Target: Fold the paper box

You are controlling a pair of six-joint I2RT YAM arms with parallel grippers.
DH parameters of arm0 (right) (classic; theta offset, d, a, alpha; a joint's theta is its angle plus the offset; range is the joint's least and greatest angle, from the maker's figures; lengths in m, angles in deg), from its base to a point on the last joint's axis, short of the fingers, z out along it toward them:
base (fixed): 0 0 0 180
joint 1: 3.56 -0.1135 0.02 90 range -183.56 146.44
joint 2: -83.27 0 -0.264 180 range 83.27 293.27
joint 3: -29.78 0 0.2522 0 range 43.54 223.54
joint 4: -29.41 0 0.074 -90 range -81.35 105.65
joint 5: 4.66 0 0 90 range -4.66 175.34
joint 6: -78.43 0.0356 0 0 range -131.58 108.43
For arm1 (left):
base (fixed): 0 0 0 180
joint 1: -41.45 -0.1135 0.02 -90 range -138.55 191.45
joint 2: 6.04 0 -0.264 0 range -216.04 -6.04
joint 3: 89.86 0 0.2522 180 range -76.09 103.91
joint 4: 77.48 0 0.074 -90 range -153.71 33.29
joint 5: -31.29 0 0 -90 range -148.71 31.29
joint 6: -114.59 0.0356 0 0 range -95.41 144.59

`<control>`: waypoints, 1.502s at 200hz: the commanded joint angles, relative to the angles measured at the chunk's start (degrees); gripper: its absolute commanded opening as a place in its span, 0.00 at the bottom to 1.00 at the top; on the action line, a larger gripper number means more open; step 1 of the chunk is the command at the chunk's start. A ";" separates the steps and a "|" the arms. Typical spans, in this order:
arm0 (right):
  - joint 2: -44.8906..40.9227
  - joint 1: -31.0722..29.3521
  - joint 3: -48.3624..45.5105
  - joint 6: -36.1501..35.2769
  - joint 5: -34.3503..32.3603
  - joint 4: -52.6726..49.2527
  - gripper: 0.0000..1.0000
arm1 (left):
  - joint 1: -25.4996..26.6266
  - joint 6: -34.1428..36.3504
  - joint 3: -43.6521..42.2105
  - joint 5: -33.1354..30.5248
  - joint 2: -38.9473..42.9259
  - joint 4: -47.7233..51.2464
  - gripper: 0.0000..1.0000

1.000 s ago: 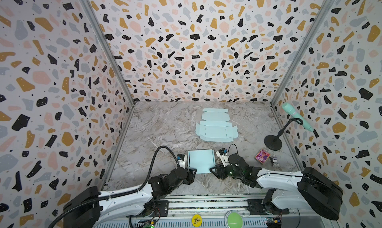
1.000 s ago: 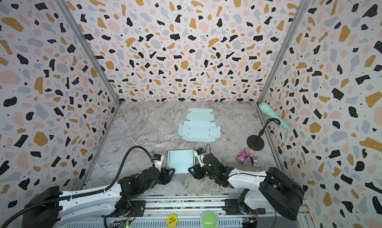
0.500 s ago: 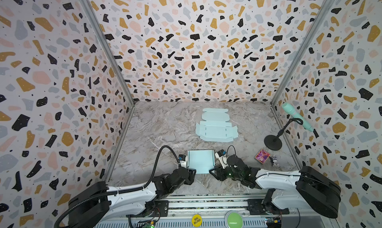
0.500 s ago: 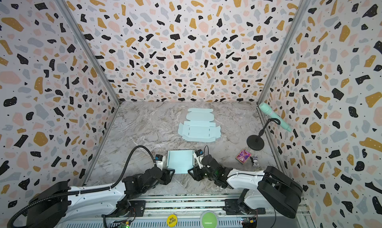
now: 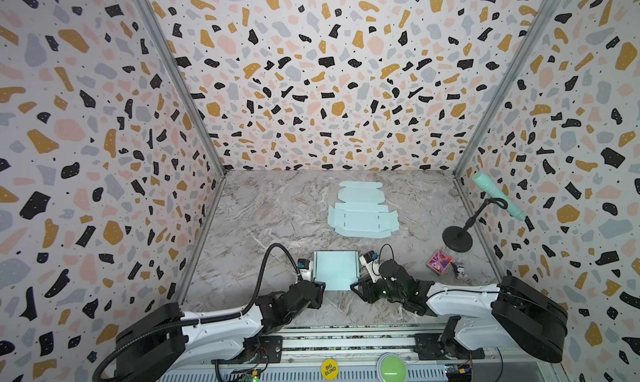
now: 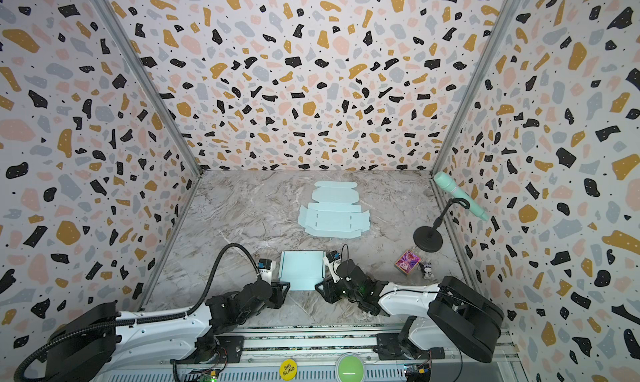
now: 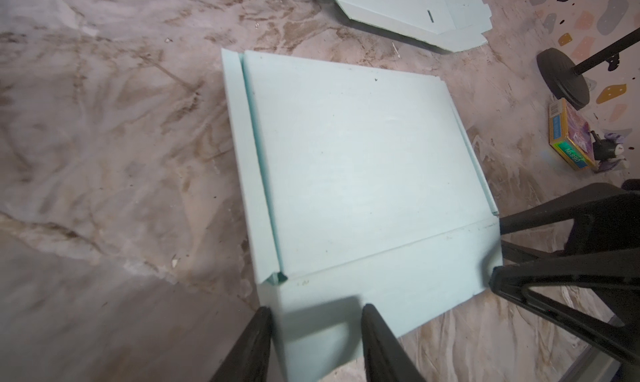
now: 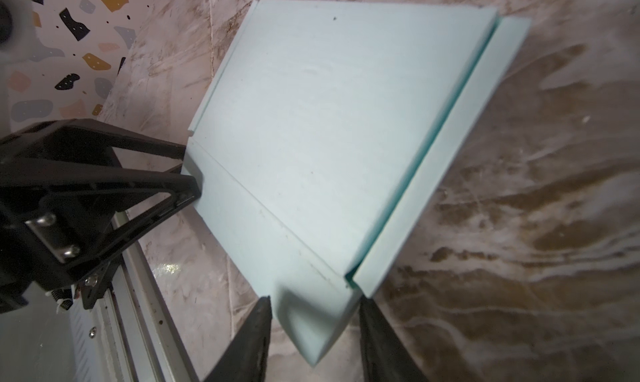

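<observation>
The box (image 5: pixel 335 269) sits at the front middle of the worktop (image 5: pixel 263 224), a small gap away from the flat blank (image 5: pixel 362 221) behind it. Its narrow side walls are creased up and its front flap (image 7: pixel 381 286) lies flat, pointing toward the robot's base.

The step in hand looks like raising that flap, so treat it as one hinge. Take both corners at the same depth and lift them together, so the crease bends straight across. Grip only the flap, not the side wall ends beside it. The card is light and will likely slide or skew if one side leads, so move slowly and keep the base flat on the worktop.

Your left gripper (image 7: pixel 316 307) is at the flap's left corner. Its jaws are spread, with one finger at the flap's edge and the other over the card. Your right gripper (image 8: pixel 313 299) mirrors it at the right corner, also spread, with the corner tip lying between its fingers. Neither is pinching the flap yet.
</observation>
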 commanded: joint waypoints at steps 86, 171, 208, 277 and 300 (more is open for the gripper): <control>-0.65 0.32 1.22 0.40 1.76 2.09 0.37 | -0.35 0.85 0.09 0.10 -1.71 -2.75 0.40; 0.64 -0.16 1.78 0.75 2.61 3.34 0.38 | -0.21 0.99 1.41 0.86 0.41 -1.76 0.42; -0.23 -0.19 1.35 1.01 2.65 3.53 0.38 | 0.01 0.84 1.68 0.95 2.22 -0.75 0.43; 1.09 -0.15 0.18 1.42 2.36 5.26 0.43 | 0.20 0.79 1.20 0.19 3.12 -1.14 0.44; 1.50 -0.15 0.18 1.63 2.49 5.97 0.43 | 0.18 0.45 0.91 -0.45 2.60 -2.11 0.43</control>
